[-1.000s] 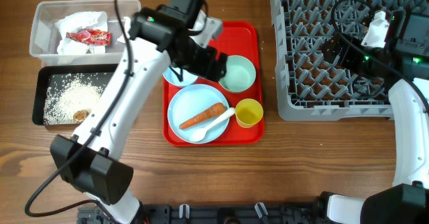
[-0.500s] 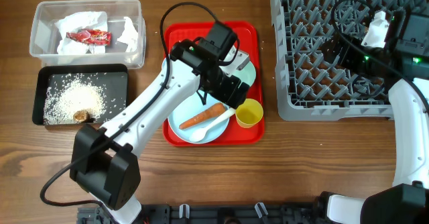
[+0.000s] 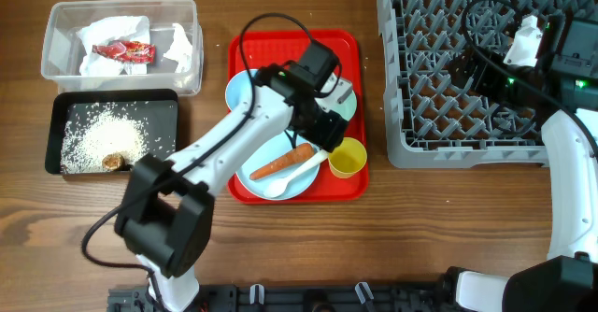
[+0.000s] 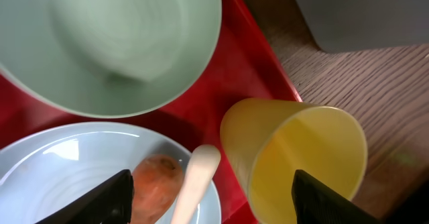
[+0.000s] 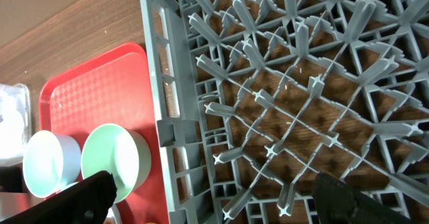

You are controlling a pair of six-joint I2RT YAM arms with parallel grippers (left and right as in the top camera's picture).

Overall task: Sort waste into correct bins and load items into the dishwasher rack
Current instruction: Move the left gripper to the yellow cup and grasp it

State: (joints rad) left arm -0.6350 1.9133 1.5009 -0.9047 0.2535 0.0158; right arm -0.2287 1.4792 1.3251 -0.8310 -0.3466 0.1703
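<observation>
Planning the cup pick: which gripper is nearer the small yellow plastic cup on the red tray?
Left. The left gripper hovers just above the small yellow cup; the right gripper is off over the grey pegged plastic rack.

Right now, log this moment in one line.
left gripper open above carrot, spoon, yellow cup | right gripper open over rack | carrot on plate

Up high, looking straight down on the whole desk [image 3: 308,247]. Left wrist, very close, ahead of the left tool [image 4: 213,196]: yellow cup [image 4: 295,157], mint green bowl [image 4: 107,43]. Right wrist, farther off, ahead of the right tool [image 5: 224,197]: rack [image 5: 301,103], same bowl again.
</observation>
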